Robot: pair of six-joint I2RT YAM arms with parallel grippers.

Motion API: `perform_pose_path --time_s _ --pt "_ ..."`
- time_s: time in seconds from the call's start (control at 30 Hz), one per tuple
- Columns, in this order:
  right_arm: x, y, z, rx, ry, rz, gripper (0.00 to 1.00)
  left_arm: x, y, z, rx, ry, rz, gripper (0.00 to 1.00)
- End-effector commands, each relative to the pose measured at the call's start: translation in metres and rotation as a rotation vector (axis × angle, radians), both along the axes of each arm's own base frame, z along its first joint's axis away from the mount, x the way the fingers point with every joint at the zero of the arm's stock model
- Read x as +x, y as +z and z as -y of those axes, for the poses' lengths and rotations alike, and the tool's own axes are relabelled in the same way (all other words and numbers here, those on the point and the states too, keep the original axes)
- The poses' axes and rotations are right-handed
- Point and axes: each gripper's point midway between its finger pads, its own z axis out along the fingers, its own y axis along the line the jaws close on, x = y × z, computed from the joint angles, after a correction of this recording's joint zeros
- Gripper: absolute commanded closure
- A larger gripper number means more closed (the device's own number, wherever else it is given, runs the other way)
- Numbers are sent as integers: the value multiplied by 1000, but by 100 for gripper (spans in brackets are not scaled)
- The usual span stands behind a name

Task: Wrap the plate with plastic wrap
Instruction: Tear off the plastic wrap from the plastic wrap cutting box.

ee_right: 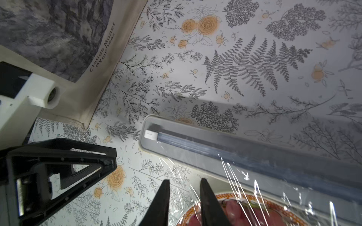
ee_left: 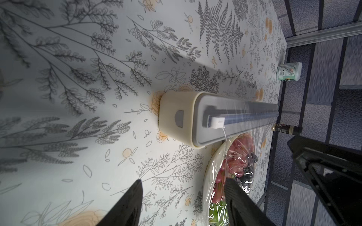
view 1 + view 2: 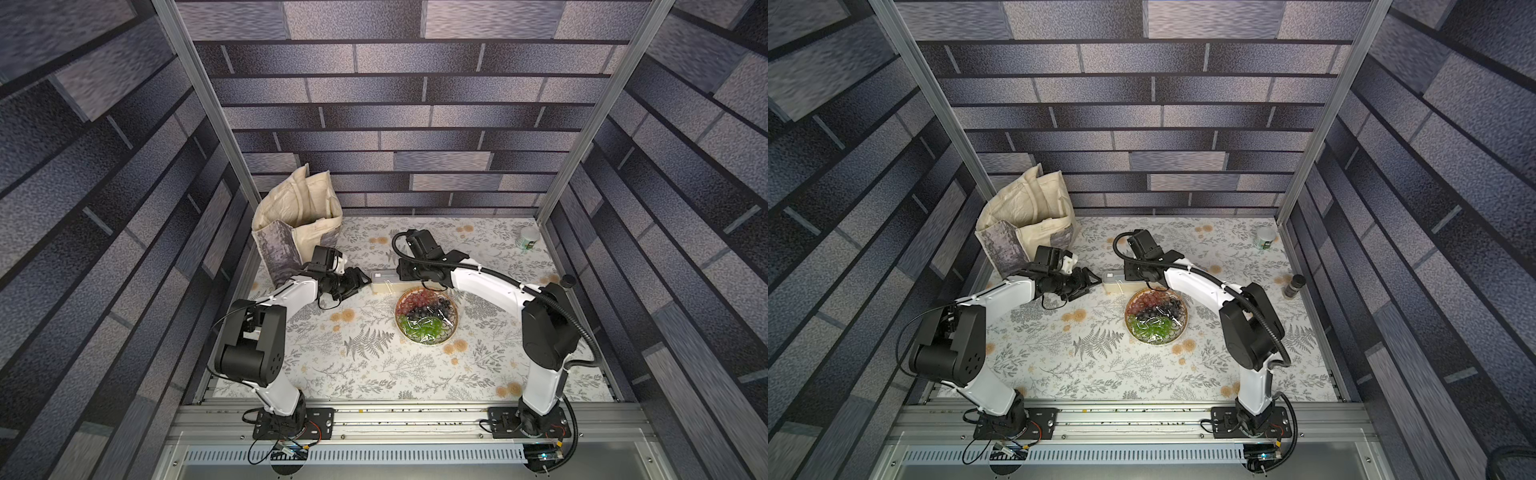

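The plate [image 3: 427, 316] of red, dark and green grapes sits mid-table in both top views, with its gold-tan rim [image 1: 197, 210] showing in the right wrist view. Glossy plastic wrap [image 1: 233, 176] runs from the cream-and-grey dispenser box [image 3: 386, 281] just behind it and drapes over the fruit. My left gripper [image 2: 183, 184] is open at the box's left end, and the plate's wrapped edge [image 2: 210, 182] lies by one finger. Over the plate's far-left edge my right gripper [image 1: 184, 181] is open with a narrow gap, and loose film lies between its fingers.
A cream tote bag [image 3: 295, 224] stands at the back left, close behind my left arm. A white-lidded jar [image 3: 528, 239] sits in the back right corner and a dark bottle [image 3: 1293, 286] by the right wall. The cutter slider [image 2: 217, 122] is at the box's left end.
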Motion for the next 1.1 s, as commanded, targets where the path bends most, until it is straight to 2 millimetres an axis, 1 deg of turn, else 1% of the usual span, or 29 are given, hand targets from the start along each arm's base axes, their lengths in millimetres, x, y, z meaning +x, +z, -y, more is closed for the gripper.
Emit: perform_pose_path --time_s 0.0,0.07,0.1,0.17,0.33,0.47,0.7,0.93,1.07 --pt "16 5 -16 -29 33 71 71 24 13 1 -15 -5 71 34" --pt "21 0 -24 -37 47 75 71 30 11 2 -22 4 70 35" --pt "23 -12 -28 -55 56 66 70 32 9 3 -29 1 70 36" --pt "26 -19 -36 -78 78 72 69 34 6 5 -31 -5 59 36" --pt "30 -29 -52 -131 132 88 68 36 -3 7 -25 -9 39 36" --pt "31 -36 -59 -161 161 89 67 34 -12 10 -17 -16 23 37" --pt "29 -40 -68 -181 195 93 66 33 -25 12 -1 -17 -4 38" --pt "26 -48 -68 -218 212 83 65 31 -35 9 22 -15 -25 38" --pt "24 -51 -69 -236 225 83 65 30 -37 8 34 -14 -29 38"
